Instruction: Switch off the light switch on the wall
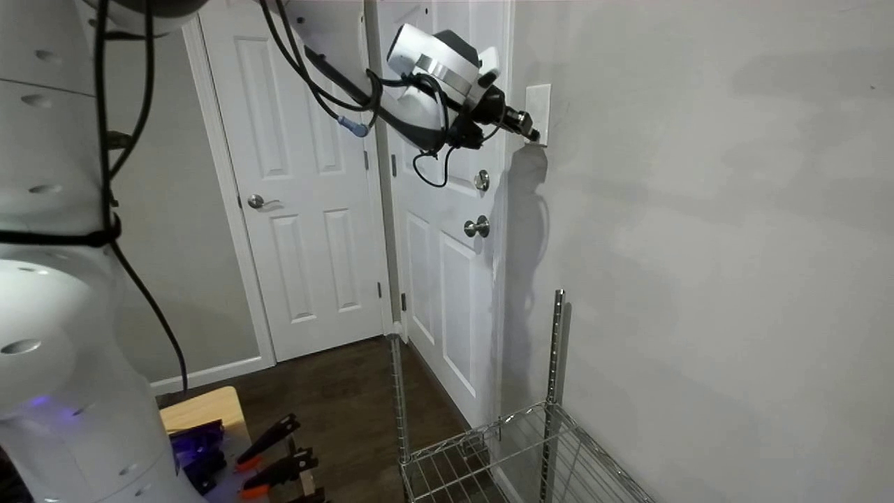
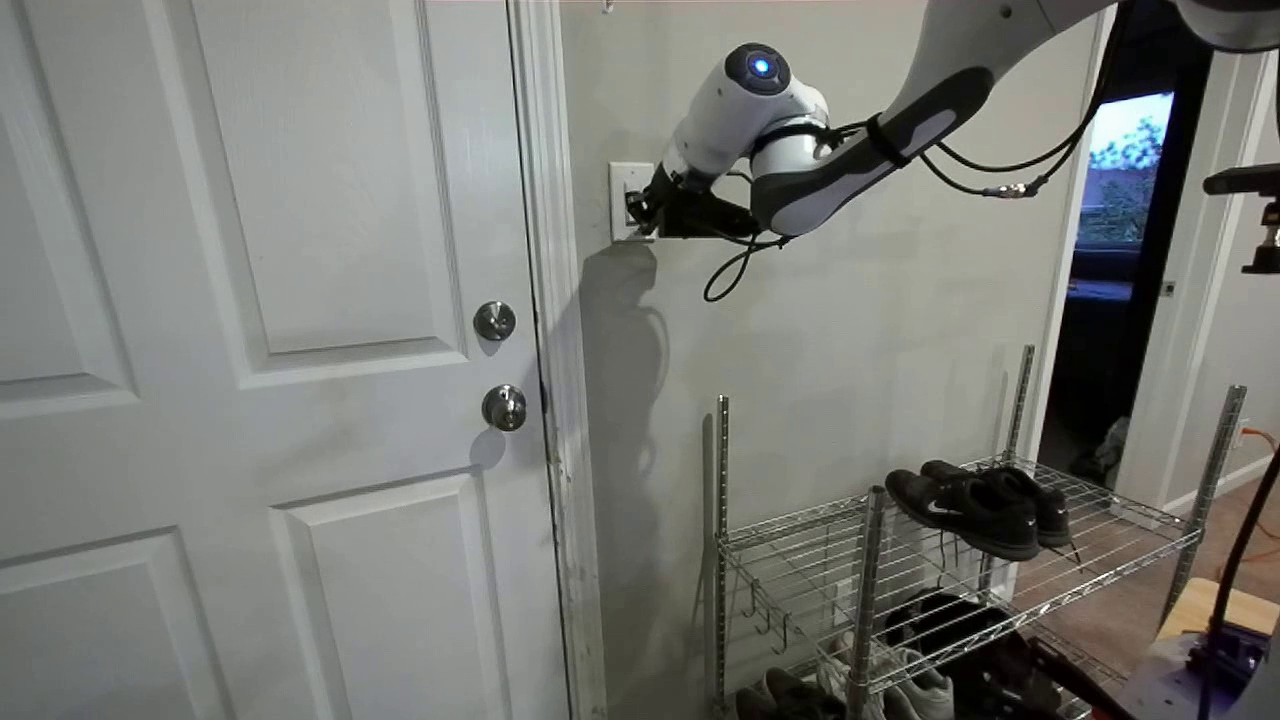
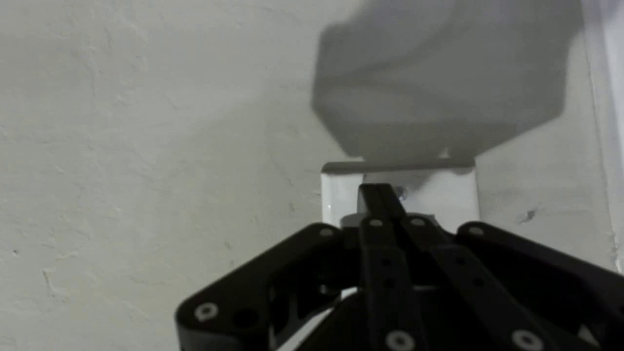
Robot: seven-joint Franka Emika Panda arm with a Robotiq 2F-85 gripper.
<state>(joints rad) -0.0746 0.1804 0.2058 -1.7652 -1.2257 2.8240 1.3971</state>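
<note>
Up high in an exterior view, a white-and-black robot arm (image 1: 417, 115) reaches across to the small white upright rectangular light switch (image 1: 538, 105), which sits on the broad plain light-grey painted wall (image 1: 698, 244) just beside a white panelled door (image 1: 457, 279). The black metal pincer (image 1: 533, 134) has its tips at the lower part of the plate; whether they touch it cannot be told from this side. A round silver metal door knob (image 1: 477, 227) sits lower on that door, and a chrome wire rack (image 1: 556, 342) stands beneath, near the wall.

In an exterior view, a round blue light (image 2: 762, 66) glows near the arm's end, and a thin black cable (image 2: 728, 285) hangs in a loop below. The pincer covers the right part of the light switch, and a dark shadow (image 2: 625, 300) falls on the wall underneath. Black shoes (image 2: 960, 505) with a small white mark rest on the rack's upper shelf.

In the wrist view, the pincer is drawn narrow, its two slim black fingers (image 3: 385, 295) side by side with tips meeting. The light switch lies behind them, a small round screw head (image 3: 400, 193) showing beside the tips; its middle is hidden, so which way it is set cannot be told.
</note>
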